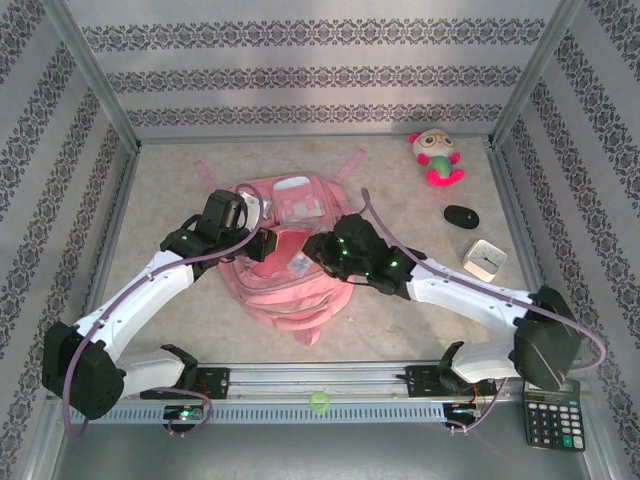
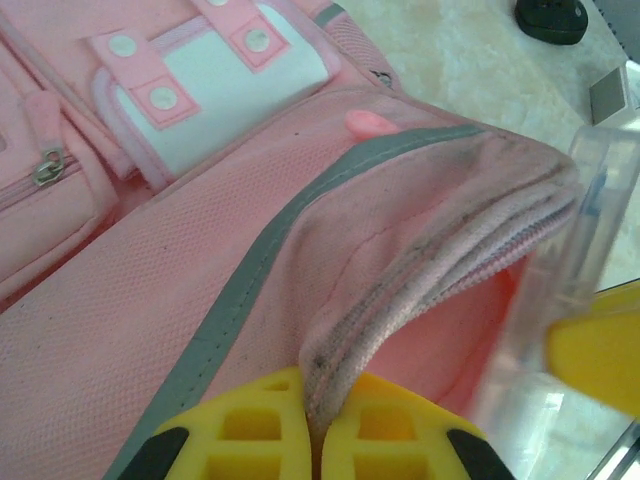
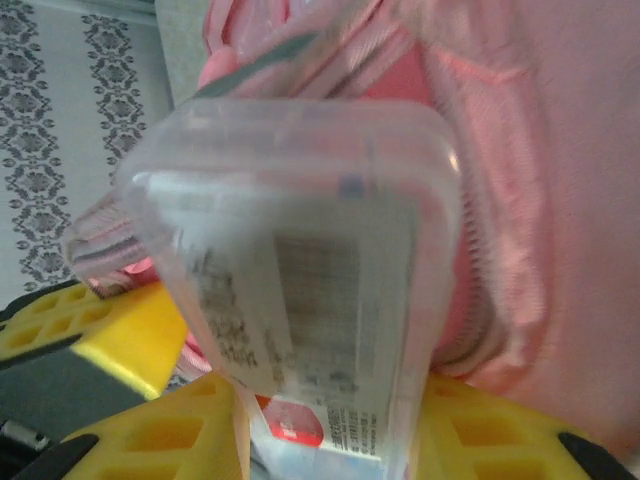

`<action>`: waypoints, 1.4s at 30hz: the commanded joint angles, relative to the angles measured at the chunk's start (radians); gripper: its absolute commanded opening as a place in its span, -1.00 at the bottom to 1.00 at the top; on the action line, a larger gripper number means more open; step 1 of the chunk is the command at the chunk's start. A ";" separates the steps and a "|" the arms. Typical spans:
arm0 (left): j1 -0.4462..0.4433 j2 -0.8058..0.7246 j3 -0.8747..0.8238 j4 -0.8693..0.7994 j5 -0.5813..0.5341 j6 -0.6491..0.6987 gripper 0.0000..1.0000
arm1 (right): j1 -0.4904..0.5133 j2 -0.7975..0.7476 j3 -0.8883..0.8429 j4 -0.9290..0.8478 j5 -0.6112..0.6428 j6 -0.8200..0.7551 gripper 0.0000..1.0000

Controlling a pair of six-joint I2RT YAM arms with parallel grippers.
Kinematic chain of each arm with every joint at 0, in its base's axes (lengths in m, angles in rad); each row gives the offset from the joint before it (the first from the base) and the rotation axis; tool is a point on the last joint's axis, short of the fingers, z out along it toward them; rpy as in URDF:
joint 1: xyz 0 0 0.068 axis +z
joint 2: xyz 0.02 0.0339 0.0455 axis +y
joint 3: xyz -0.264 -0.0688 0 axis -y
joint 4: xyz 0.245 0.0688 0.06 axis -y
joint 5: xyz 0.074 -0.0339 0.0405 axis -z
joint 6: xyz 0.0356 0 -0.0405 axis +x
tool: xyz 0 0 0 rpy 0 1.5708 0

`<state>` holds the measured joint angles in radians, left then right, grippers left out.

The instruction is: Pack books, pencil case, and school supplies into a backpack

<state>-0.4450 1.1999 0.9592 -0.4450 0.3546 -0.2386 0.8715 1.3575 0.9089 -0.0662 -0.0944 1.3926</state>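
The pink backpack (image 1: 290, 262) lies flat in the middle of the desk (image 1: 400, 320), straps toward the far wall, with the 2 arms meeting over it. The left claw (image 2: 312, 405) is pinched tight on the rim of the backpack's opening, a fold of pink fabric with a grey edge band caught between its yellow fingers (image 2: 250, 425) and lifted so the pink inside shows. The right claw (image 3: 330, 435) is closed part-way on a clear plastic packet (image 3: 300, 270) with a printed label, gripping it by its lower end; the packet sits at the mouth of the opening, just beside the raised rim, and its far end looks blurred. From above, the packet (image 1: 299, 264) shows between the 2 claws. A pink-and-green plush toy (image 1: 436, 158) sits at the far right, and a black calculator (image 1: 553, 414) lies at the near right corner.
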 commanded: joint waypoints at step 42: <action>-0.057 -0.127 -0.109 -0.036 0.011 0.249 -0.05 | -0.143 0.140 0.003 0.399 -0.140 0.094 -0.83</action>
<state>-0.4858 1.1271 0.8413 -0.4099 0.4297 0.0406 0.7448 1.4982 0.8925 0.2455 -0.2371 1.4902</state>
